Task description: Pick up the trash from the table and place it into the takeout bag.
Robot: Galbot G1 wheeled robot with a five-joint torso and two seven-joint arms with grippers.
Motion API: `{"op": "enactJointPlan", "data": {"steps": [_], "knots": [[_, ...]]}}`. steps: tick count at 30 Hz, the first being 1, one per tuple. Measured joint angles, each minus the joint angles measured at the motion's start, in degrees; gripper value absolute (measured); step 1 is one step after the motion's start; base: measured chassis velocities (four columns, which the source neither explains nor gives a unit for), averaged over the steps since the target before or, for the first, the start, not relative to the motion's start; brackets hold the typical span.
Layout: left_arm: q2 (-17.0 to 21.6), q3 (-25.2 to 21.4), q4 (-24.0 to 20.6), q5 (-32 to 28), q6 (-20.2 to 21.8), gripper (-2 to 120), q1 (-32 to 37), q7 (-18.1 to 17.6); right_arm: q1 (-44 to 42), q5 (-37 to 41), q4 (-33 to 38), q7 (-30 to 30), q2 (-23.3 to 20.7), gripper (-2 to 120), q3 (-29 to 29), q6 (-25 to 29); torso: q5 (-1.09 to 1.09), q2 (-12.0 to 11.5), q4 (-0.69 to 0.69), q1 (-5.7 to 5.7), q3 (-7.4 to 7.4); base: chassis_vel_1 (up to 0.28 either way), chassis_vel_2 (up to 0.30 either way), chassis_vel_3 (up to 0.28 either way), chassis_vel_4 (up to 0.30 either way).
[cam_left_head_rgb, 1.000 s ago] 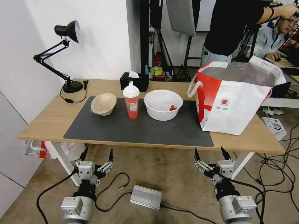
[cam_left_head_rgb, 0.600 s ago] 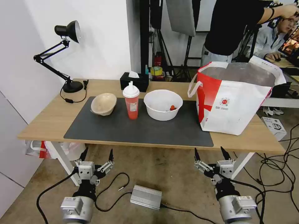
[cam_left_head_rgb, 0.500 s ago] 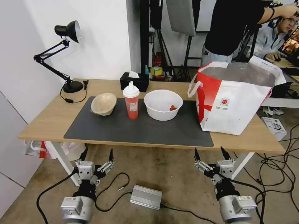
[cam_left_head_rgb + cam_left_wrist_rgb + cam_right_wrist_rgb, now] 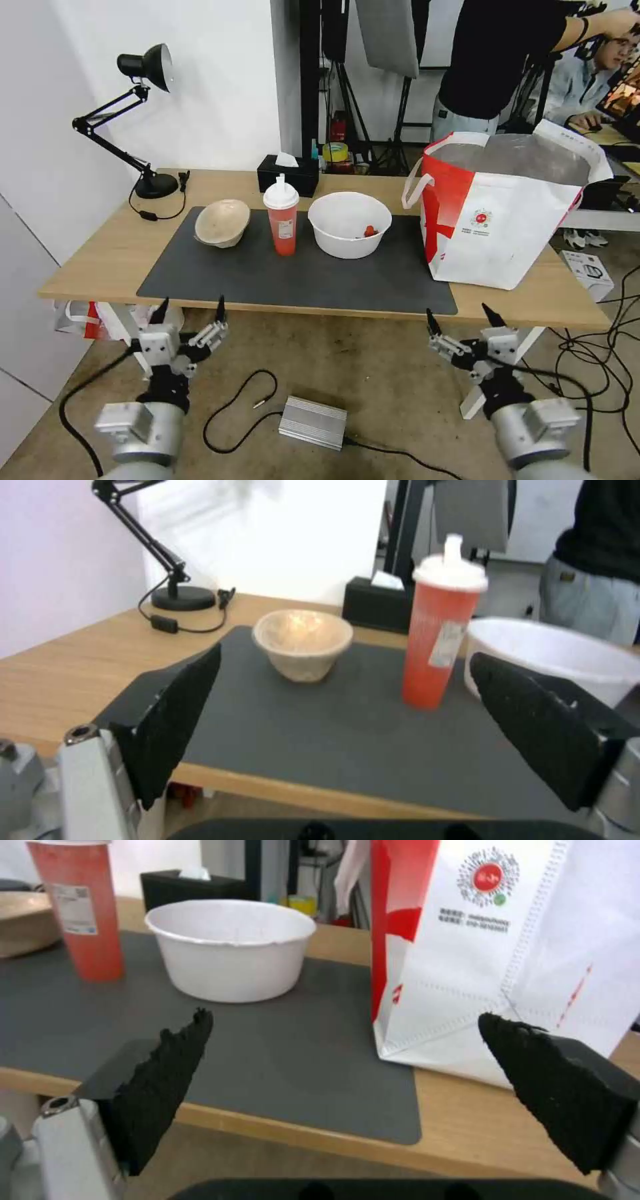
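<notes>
Three trash items: all stood in a row on the dark grey mat (image 4: 300, 277) of the tabletop (image 4: 100, 257).
Hidden: the takeout bag's (image 4: 497, 227) inside could not be made out past its silvery lining; in the right wrist view the drink cup (image 4: 77, 910) was cut off at its top.
White bowl (image 4: 349, 225): held a few red scraps, just left of the bag.
Drink cup (image 4: 281, 217): upright, dome lid on, between the two bowls.
Beige bowl (image 4: 222, 223): tilted; contents unclear.
Left end effector (image 4: 189, 317): fingers spread wide, holding nothing, above tabletop height, just in front of the near edge.
Right end effector (image 4: 465, 320): likewise spread and unladen, above tabletop height, in front of the near edge by the bag.
</notes>
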Motion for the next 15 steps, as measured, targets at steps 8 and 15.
{"op": "enactJointPlan", "data": {"steps": [8,15], "knots": [[3.1,-0.9,-1.2,-2.5,-1.9,100,-0.8,-2.0,1.4,10.1,2.8,4.1,-12.0,100,3.2,-10.2,0.00,0.0,0.02,0.00,0.00,0.000,0.000,0.000,0.000],[2.8,-0.5,-1.2,-2.2,-1.9,100,-0.2,-1.4,1.5,10.4,2.8,3.8,-12.5,100,3.6,-10.0,0.00,0.0,0.01,0.00,-0.01,0.000,0.000,0.000,0.000]]}}
